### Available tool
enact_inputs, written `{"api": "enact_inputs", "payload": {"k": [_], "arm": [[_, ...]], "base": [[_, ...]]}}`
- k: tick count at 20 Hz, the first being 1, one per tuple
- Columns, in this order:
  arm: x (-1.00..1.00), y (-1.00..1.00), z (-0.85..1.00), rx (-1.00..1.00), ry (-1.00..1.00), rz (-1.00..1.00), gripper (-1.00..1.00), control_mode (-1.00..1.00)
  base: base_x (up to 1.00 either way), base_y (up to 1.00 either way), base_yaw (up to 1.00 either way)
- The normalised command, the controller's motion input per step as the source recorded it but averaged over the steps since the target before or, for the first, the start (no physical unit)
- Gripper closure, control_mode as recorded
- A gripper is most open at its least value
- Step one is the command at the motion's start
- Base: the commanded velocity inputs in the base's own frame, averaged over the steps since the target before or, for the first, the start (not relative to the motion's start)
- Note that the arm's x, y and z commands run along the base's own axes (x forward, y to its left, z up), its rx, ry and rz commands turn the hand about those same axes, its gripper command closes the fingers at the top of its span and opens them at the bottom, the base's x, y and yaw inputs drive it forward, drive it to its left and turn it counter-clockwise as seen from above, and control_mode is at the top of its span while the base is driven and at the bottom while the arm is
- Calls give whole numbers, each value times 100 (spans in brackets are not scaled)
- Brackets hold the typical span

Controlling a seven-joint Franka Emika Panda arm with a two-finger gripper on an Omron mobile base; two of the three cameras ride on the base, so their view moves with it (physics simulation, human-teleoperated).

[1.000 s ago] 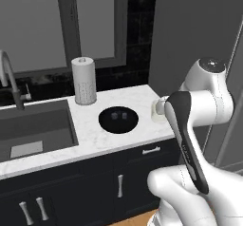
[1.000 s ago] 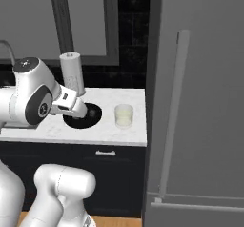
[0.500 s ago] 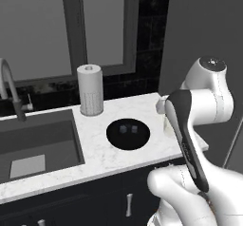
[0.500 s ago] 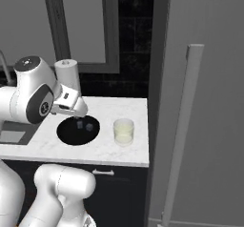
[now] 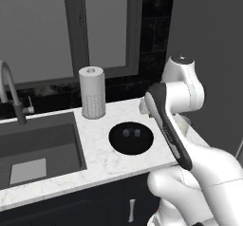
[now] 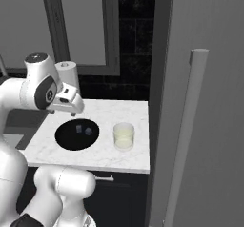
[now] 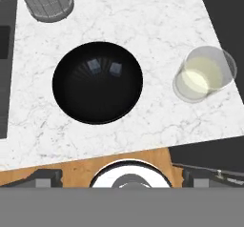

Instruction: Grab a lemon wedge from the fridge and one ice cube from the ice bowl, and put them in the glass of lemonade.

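The gripper (image 6: pixel 70 109) hangs wide open and empty just short of the ice bowl (image 7: pixel 66 102), where two cubes sit a small gap apart; coming down it might pinch both (or nudge the glass of lemonade (image 7: pixel 204 73) nearby); the fridge (image 6: pixel 205 102) looks shut, I think

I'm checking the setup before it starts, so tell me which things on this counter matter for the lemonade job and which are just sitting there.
Part of the job:
- ice bowl, black, on the counter
- two ice cubes inside it
- glass of lemonade, beside the bowl
- fridge, door shut
- gripper, open, not yet over the bowl

Just lying about:
- paper-towel roll
- sink and faucet
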Motion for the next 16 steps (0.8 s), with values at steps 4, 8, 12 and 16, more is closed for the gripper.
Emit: {"api": "enact_inputs", "payload": {"k": [4,8,12,16], "arm": [[55,52,-34,-7,25,3,-100,-100],[19,10,-38,-3,1,11,-100,-100],[1,0,-56,4,15,1,-100,-100],[11,0,-39,7,17,0,-100,-100]], "base": [[0,0,0],[0,0,0],[0,0,0],[0,0,0]]}}
